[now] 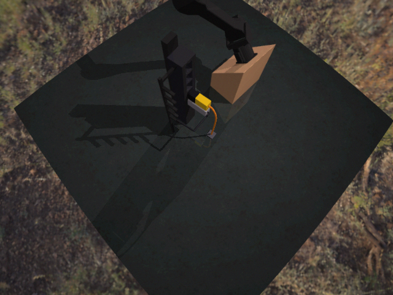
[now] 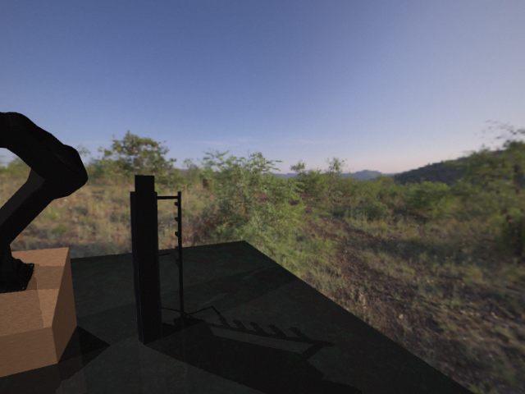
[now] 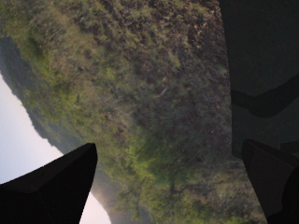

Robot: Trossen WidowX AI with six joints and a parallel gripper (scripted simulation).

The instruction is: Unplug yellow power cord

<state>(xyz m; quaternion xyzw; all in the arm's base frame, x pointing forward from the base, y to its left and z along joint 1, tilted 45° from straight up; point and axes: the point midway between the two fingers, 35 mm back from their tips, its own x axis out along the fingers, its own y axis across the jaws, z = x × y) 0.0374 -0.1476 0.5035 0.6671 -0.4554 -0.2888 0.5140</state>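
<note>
Yellow plug (image 1: 202, 101), seated in power strip (image 1: 197, 107)
End effector (image 3: 168, 205) wide open, holds nothing, well apart from plug; orange cord (image 1: 214, 120) drops to dark bench (image 1: 269, 165).

Your way to the plug (image 1: 202, 101) from the right is open; the tall rack (image 1: 179, 80) crowds its left, the wooden block (image 1: 241, 74) stands far-right.
</note>
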